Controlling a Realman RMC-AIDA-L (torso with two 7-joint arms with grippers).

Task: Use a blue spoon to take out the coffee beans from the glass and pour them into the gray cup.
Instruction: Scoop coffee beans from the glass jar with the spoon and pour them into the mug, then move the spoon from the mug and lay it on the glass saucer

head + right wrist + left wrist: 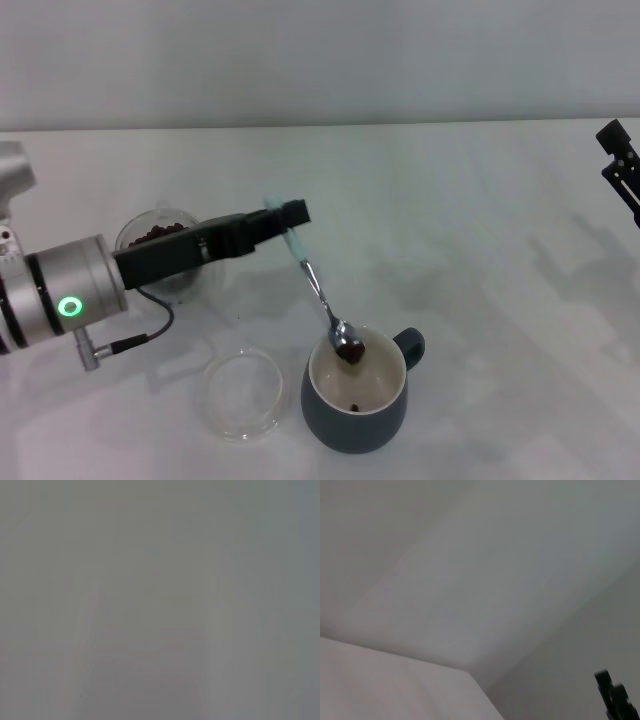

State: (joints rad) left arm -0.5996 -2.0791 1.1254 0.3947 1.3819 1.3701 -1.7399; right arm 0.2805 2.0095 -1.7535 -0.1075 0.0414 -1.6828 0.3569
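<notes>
In the head view my left gripper (288, 222) is shut on the pale handle of the blue spoon (318, 290). The spoon slants down so its metal bowl hangs over the mouth of the gray cup (356, 398), with coffee beans (349, 350) in it. One or two beans lie on the cup's cream floor. Behind my left arm stands the glass (160, 240), with dark beans inside. My right gripper (622, 165) is parked at the far right edge. Neither wrist view shows any task object.
A flat, shallow clear dish (241, 392) lies on the white table just left of the gray cup. A cable hangs from my left wrist near the glass. In the left wrist view a dark gripper part (616, 697) shows in one corner.
</notes>
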